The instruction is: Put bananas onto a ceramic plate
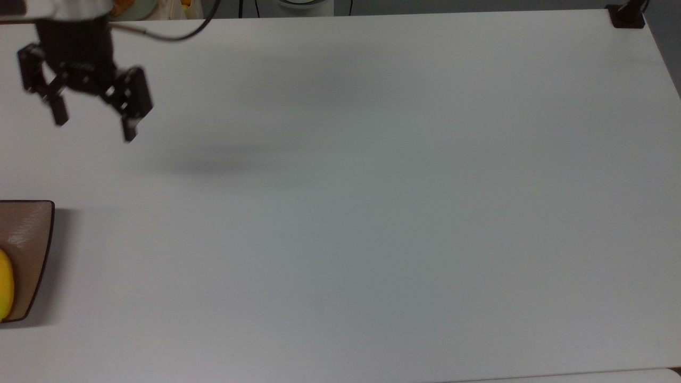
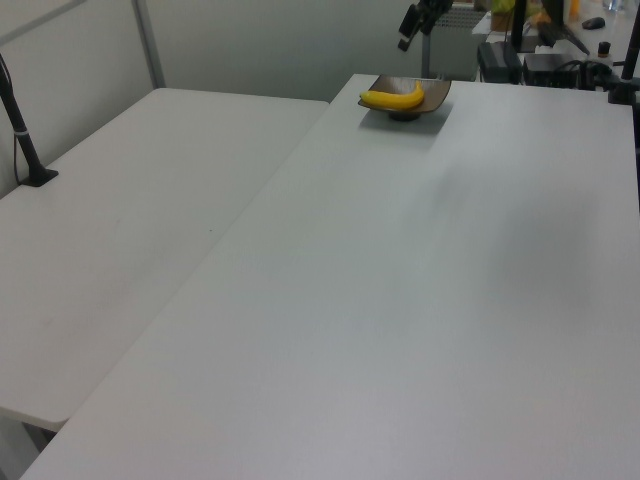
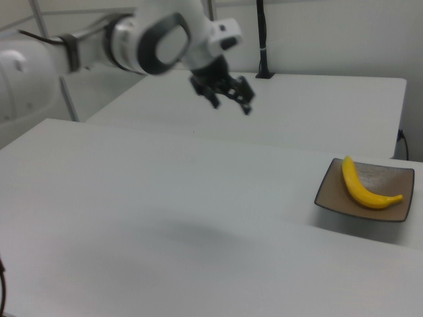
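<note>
White table (image 1: 372,213) takes most of the top view. Ceramic plate (image 3: 367,191) sits lower right in the right view, banana (image 3: 365,185) lying inside it, long axis running upper left to lower right. Gripper (image 3: 223,91) hangs upper centre of the right view, well apart from the banana, fingers spread, holding nothing (task looks done; arm prob. just needs to stay clear of the plate).

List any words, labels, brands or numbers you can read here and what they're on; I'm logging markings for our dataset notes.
None can be read.
The banana, the ceramic plate, the gripper and the white table carry no visible lettering or numbers.
The clutter past the table's far edge in the left view is too small to read.
</note>
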